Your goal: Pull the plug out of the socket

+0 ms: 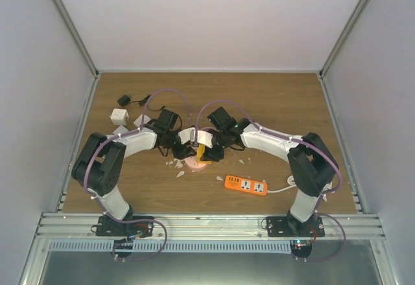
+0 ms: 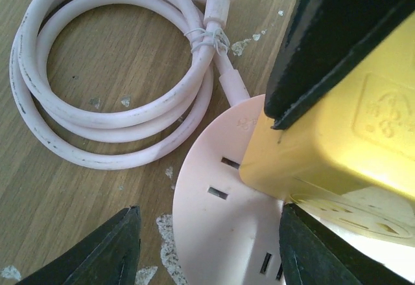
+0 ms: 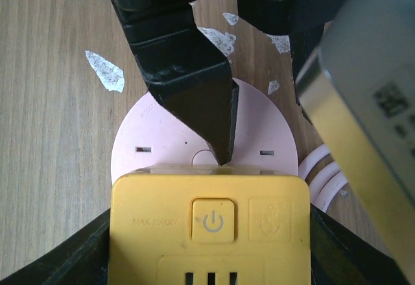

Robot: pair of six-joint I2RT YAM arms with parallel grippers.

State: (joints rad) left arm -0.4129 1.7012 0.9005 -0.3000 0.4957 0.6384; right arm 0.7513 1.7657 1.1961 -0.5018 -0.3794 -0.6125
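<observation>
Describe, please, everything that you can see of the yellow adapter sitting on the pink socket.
The yellow adapter is a boxy block of glossy-looking plastic with rounded corners, a square power button, faint "MAX" lettering and slots on its top face. It stands on the round pink socket, covering part of it. The right fingers clamp its two sides; a left finger tip ends at its far edge, on the socket.

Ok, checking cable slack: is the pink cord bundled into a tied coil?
Yes, the pink cord lies looped in several turns, bound together by a thin tie.
</observation>
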